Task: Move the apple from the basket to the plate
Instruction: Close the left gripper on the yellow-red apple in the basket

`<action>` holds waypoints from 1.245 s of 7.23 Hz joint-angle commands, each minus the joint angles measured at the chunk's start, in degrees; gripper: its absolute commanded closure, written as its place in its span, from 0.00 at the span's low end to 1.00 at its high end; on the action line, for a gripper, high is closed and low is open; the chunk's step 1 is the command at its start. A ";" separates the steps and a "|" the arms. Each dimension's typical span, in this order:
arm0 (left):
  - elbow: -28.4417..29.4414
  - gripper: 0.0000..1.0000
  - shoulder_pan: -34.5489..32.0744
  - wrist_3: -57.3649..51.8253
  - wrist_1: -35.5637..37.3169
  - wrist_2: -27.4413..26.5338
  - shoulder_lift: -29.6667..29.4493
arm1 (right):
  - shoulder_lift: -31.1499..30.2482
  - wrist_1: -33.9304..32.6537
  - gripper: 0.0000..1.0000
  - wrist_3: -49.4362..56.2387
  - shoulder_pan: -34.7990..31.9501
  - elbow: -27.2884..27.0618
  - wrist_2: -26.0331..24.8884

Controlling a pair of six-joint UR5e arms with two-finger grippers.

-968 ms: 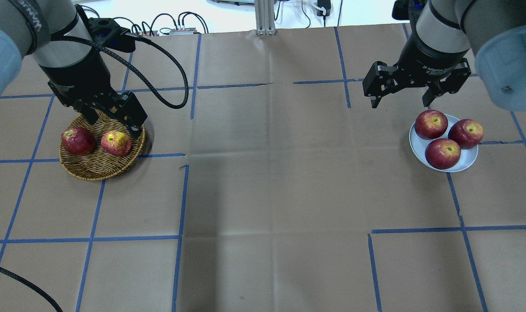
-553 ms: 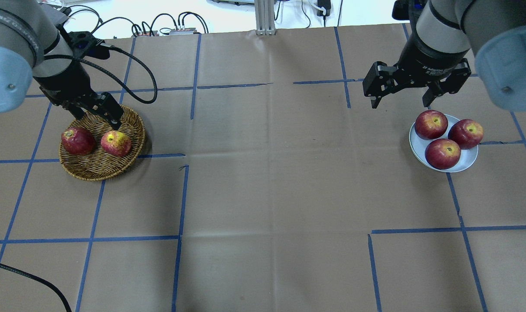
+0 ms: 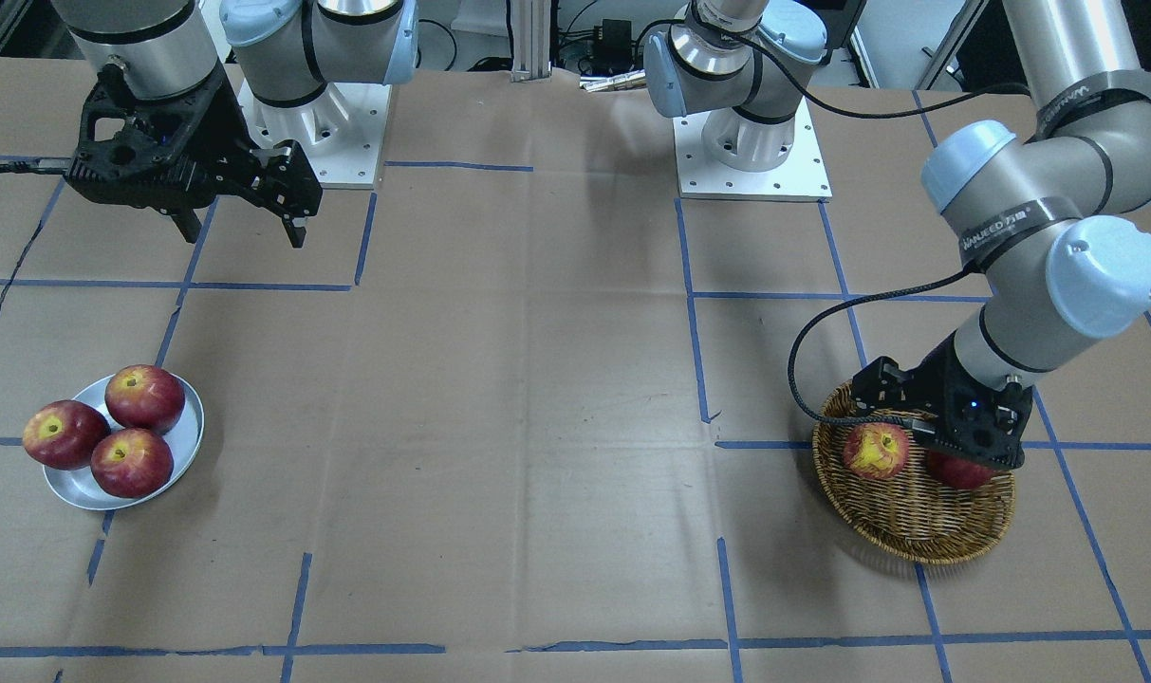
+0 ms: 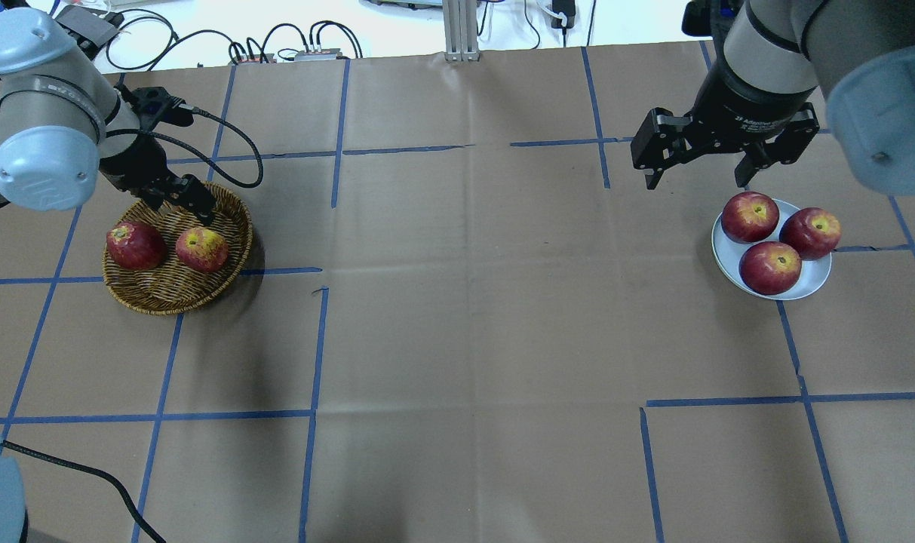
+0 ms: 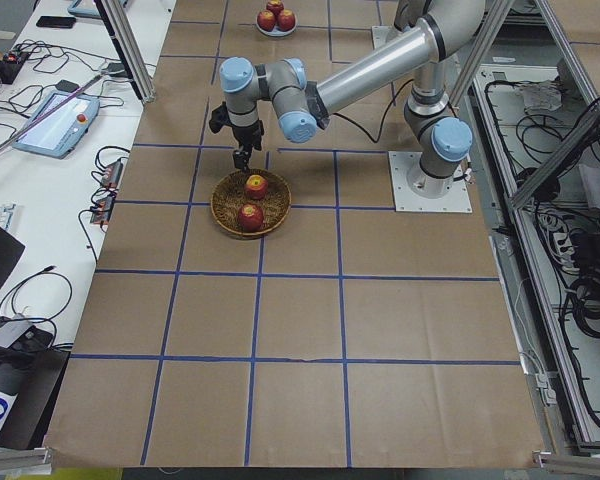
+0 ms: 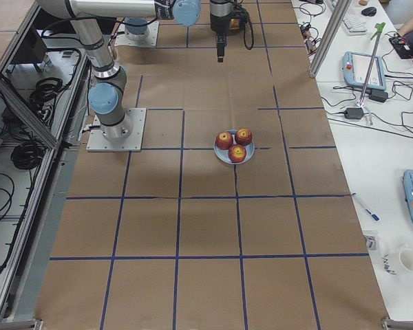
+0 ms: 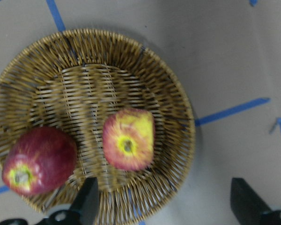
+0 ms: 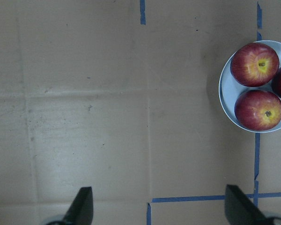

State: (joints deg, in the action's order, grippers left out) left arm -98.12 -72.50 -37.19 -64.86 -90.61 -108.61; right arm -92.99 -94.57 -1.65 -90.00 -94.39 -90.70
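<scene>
Wicker basket [image 4: 163,305] held the yellow-patched apple [image 4: 202,249], the left gripper [image 4: 182,211] poised over it, spread wide and empty, likely for grasping; right gripper [image 4: 698,177] spread empty near the plate [image 4: 815,283].

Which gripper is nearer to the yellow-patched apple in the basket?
Left. The left gripper hovers open above the basket, close to the apple; the right gripper hangs far across the table, near the plate.
</scene>
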 commanded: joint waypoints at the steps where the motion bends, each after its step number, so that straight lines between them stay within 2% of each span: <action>1: -1.88 0.01 2.87 -2.95 4.02 0.87 -4.05 | 0.00 0.00 0.00 -0.02 0.00 0.00 0.00; 4: -5.50 0.01 3.07 -2.54 8.15 1.23 -5.47 | 0.00 0.00 0.00 0.06 0.00 0.00 0.00; 5: -5.42 0.10 2.98 -2.53 8.25 1.40 -6.26 | 0.00 0.00 0.00 0.06 0.00 0.00 0.00; 7: -5.50 0.50 2.19 -2.09 8.25 1.06 -6.44 | 0.00 0.00 0.00 -0.02 0.00 0.00 0.00; 8: -5.33 0.60 2.10 -2.01 8.08 0.53 -5.75 | 0.00 0.00 0.00 0.06 0.00 0.00 0.00; 9: -4.89 0.65 1.84 -1.83 7.12 0.35 -4.52 | 0.00 0.00 0.00 -0.02 -0.09 0.00 0.00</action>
State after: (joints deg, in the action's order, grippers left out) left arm -103.40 -70.37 -39.21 -56.95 -89.91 -114.29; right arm -92.99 -94.57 -1.62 -90.01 -94.39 -90.70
